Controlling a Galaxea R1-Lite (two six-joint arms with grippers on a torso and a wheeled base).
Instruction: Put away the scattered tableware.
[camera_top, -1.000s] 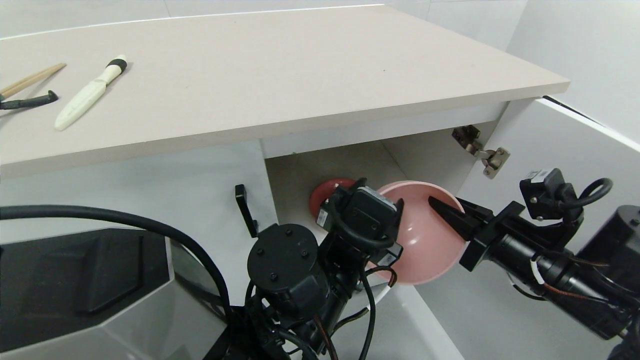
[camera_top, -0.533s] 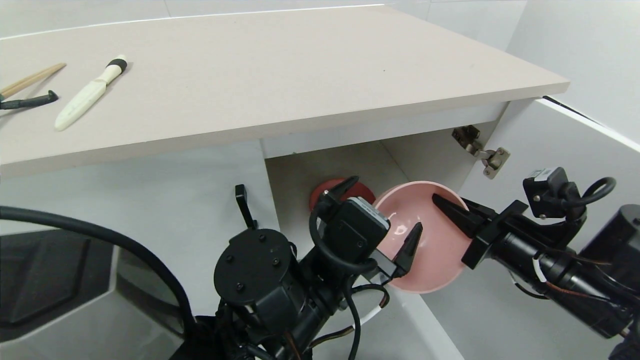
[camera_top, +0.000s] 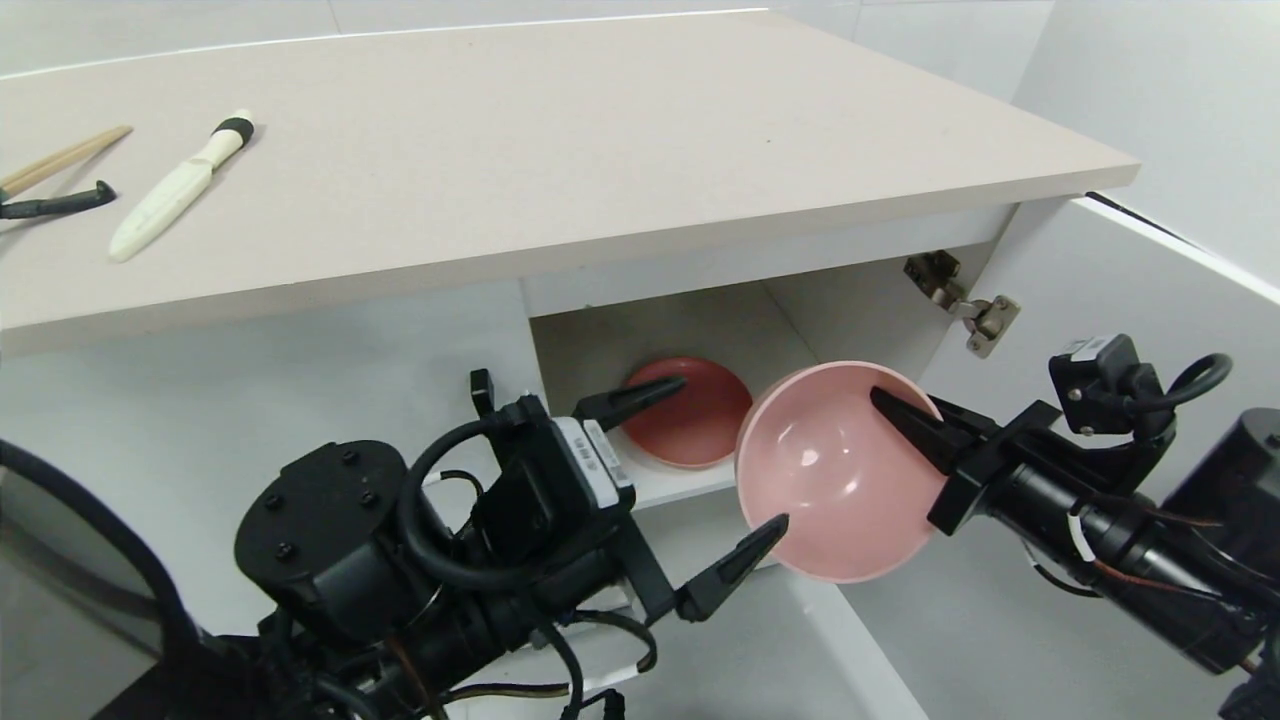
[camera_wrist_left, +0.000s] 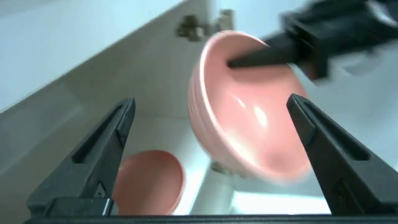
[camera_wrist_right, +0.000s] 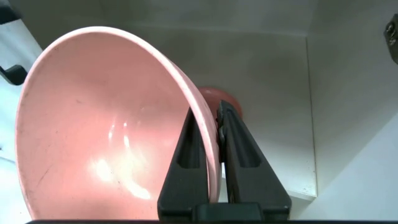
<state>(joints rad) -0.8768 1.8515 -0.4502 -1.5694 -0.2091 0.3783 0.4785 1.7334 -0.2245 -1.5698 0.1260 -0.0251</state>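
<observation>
- Pink bowl, in the head view, hangs tilted on its side at the mouth of the open cabinet. The right gripper pinches its rim, with one finger inside the bowl. The left gripper stands wide open just beside the bowl and holds nothing. A red dish lies on the shelf beyond its upper finger. A cream utensil lies on the countertop, well apart from both grippers.
- Left wrist view: the pink bowl sits ahead of the left gripper, framed by its spread fingers and touching neither. The right gripper clamps the bowl's far rim. The red dish lies farther in.
- Right wrist view: the right gripper is clamped on the rim of the pink bowl, one finger on each side of the wall. The red dish lies just past the fingertips, inside the cabinet.
</observation>
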